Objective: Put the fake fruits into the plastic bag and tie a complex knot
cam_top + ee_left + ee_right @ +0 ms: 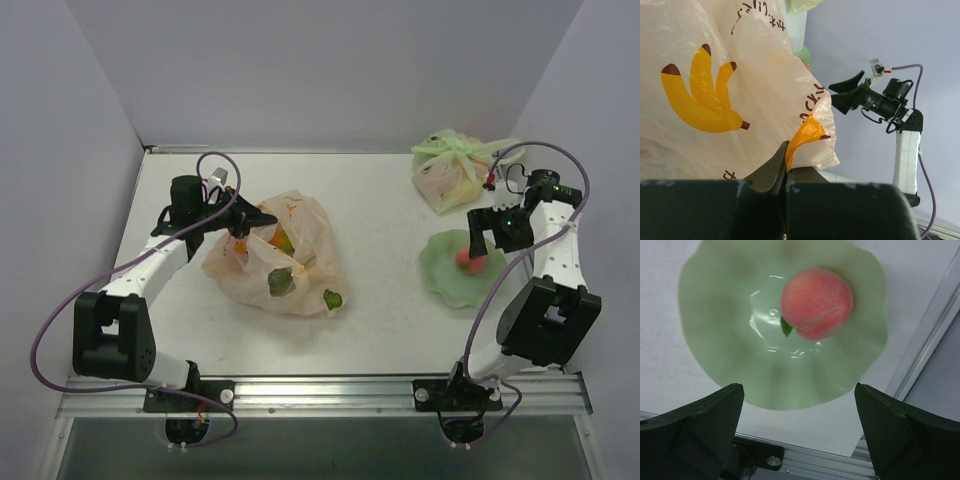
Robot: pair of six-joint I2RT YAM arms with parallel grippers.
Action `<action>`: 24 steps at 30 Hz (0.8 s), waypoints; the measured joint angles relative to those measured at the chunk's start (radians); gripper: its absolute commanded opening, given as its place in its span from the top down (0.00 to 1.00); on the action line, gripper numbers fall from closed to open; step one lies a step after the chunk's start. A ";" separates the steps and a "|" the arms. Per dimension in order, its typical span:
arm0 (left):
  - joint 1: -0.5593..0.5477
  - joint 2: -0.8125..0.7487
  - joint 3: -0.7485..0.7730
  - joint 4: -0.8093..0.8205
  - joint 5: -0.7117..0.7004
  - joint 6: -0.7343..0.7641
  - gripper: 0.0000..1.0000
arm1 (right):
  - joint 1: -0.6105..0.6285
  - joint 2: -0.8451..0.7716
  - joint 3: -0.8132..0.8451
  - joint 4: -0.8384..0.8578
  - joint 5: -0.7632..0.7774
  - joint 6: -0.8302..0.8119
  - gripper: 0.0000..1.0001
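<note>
The plastic bag (pixel 290 262), peach film printed with yellow bananas, lies left of centre on the table. Through its film show some fake fruits: an orange piece (pixel 281 240) and two green pieces (pixel 281 281). My left gripper (pixel 250 218) is shut on the bag's upper edge, and in the left wrist view the film (pixel 805 142) is pinched between the jaws of that gripper (pixel 786 169). A pink peach-like fruit (pixel 816 302) rests on a light green wavy-edged dish (pixel 735 315). My right gripper (pixel 799 390) hangs open well above the dish, empty. The knot is out of view.
A pale green bag (pixel 452 170) tied with green handles sits at the back right, beyond the dish (pixel 445 272). Grey walls close the table on three sides. A metal rail (pixel 330 385) runs along the near edge.
</note>
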 measured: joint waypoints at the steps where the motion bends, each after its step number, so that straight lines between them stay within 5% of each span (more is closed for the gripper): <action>1: 0.000 0.000 0.000 -0.001 0.000 0.002 1.00 | -0.016 0.023 -0.002 0.008 0.015 -0.014 0.00; 18: 0.000 0.000 0.000 -0.045 0.008 0.032 1.00 | 0.057 0.269 -0.069 0.223 0.127 -0.116 0.00; 24: 0.000 0.000 0.000 -0.046 0.012 0.040 1.00 | 0.075 0.320 -0.101 0.269 0.139 -0.112 0.14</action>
